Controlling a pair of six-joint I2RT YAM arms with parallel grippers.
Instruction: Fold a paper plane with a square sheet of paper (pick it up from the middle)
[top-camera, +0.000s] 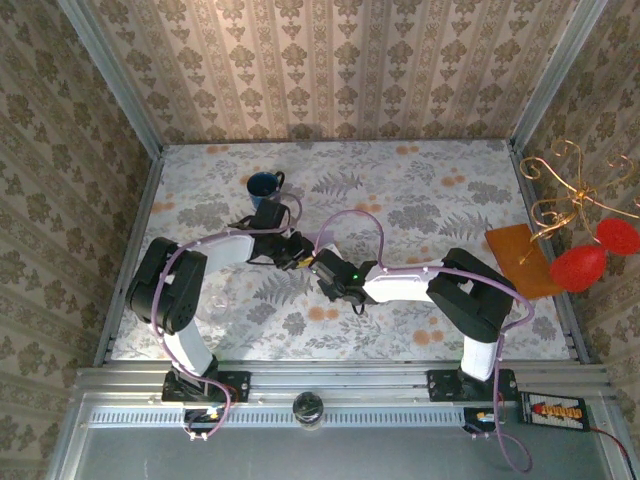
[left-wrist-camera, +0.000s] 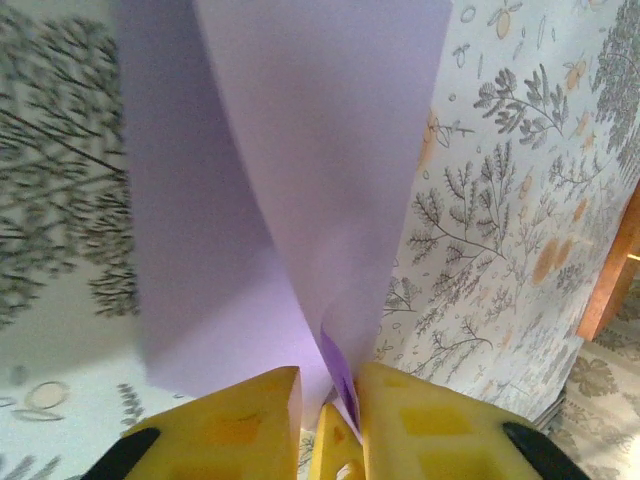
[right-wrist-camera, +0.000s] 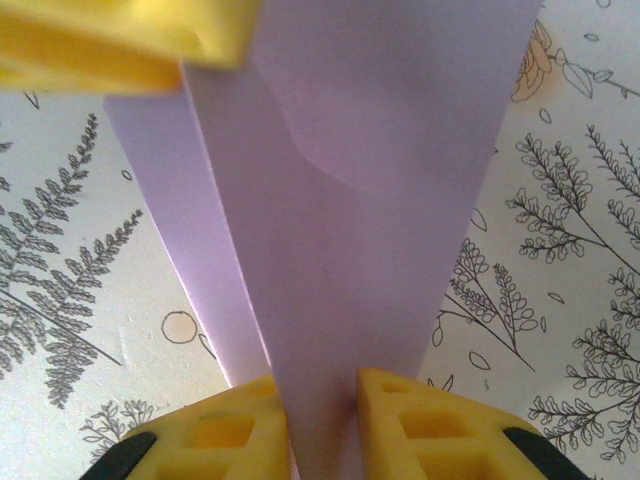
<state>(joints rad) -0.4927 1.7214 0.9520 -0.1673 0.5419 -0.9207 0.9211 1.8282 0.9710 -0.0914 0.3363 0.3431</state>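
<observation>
The square sheet of paper (left-wrist-camera: 300, 180), pale lilac and creased into long folded layers, hangs between both grippers above the floral table. In the left wrist view my left gripper (left-wrist-camera: 328, 400) has its jaws slightly apart; a fold edge rests against the right finger (left-wrist-camera: 430, 420) and the left finger stands clear of it. In the right wrist view the paper (right-wrist-camera: 360, 200) fills the gap of my right gripper (right-wrist-camera: 322, 400), which is shut on it. From above, the left gripper (top-camera: 296, 250) and right gripper (top-camera: 318, 268) meet tip to tip at the table's middle.
A blue mug (top-camera: 264, 185) stands behind the left arm. An orange-brown flat rectangle (top-camera: 520, 258) lies at the right edge, beside a gold wire stand with red pieces (top-camera: 580, 265). Patterned walls close in the table on three sides.
</observation>
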